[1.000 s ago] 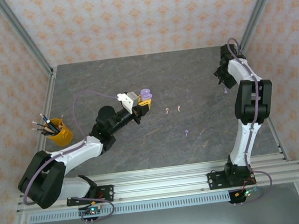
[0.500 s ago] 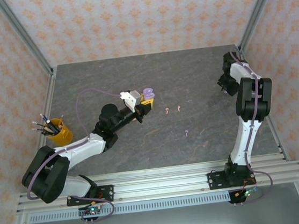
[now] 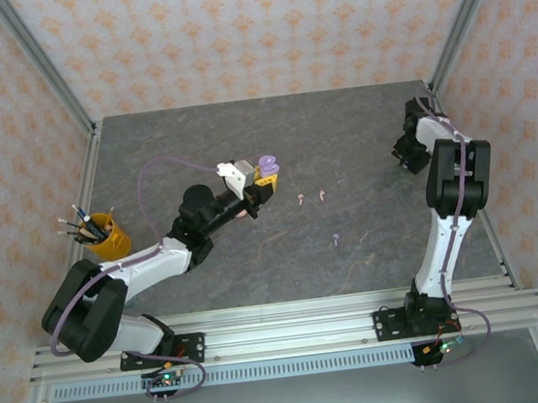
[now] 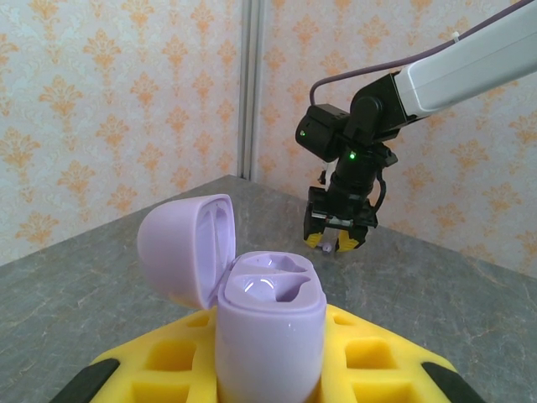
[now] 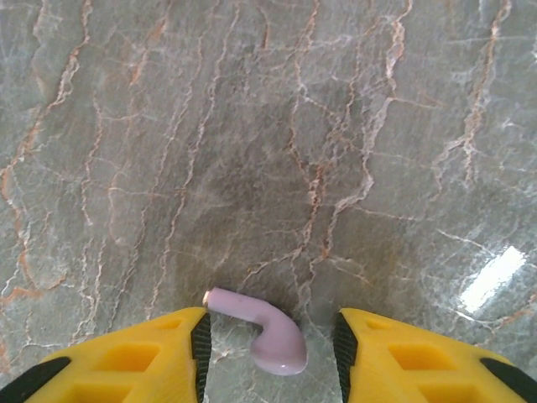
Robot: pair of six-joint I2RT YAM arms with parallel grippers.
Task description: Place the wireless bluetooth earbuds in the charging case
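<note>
In the top view, our left pincer sat just left of centre, clamped tight on the lilac charging case. The case's lid was flipped open, which the left wrist view showed nicely. Our right pincer was at the right edge of the top view, down on the surface. Its jaws were partway open, with a lilac earbud lying between them, not gripped. The stem tip was right by the pad at the frame's left, and we couldn't tell if it touched. A pink earbud, a second pink earbud and a loose lilac earbud lay mid-frame.
</note>
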